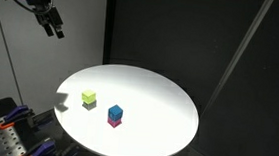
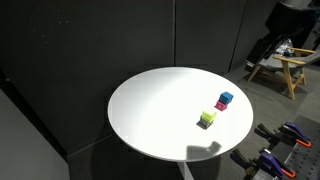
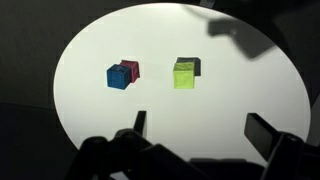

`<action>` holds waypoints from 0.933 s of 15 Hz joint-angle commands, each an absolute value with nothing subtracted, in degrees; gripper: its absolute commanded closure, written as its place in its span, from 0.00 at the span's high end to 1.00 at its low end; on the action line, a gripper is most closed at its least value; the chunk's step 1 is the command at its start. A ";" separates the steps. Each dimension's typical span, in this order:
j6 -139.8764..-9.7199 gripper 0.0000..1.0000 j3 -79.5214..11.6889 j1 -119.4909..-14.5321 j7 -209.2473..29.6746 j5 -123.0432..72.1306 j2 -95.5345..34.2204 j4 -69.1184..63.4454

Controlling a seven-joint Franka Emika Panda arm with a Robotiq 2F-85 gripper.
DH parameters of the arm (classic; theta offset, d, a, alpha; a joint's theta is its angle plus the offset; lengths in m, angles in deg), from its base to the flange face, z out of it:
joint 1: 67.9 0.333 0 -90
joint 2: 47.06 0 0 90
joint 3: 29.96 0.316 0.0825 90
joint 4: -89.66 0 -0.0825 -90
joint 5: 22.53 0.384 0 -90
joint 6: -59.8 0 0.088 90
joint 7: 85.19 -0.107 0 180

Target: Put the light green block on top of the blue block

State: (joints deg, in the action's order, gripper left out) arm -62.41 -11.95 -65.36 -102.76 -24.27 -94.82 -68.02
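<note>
The light green block (image 1: 89, 99) sits on a dark grey block on the round white table (image 1: 158, 100). It also shows in the other exterior view (image 2: 207, 118) and in the wrist view (image 3: 184, 74). The blue block (image 1: 116, 112) rests on top of a pink block (image 1: 114, 122), a short way from the green one; it shows in both other views too (image 2: 226, 98) (image 3: 119, 76). My gripper (image 1: 52, 23) hangs high above the table's edge, far from the blocks. In the wrist view the gripper (image 3: 200, 130) is open and empty, with both fingers wide apart.
The pink block (image 3: 130, 69) peeks out beside the blue one. Dark curtains surround the table. A wooden chair (image 2: 285, 68) stands at the back. Blue-handled clamps (image 1: 16, 118) lie near the table's edge, also visible in an exterior view (image 2: 285, 140).
</note>
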 commanded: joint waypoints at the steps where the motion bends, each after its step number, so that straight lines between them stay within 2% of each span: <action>1: -63.28 1.00 -13.07 -65.51 -103.78 -24.99 -92.42 -66.13; 14: -71.20 1.00 -19.87 -63.42 -97.14 -22.10 -76.46 -58.33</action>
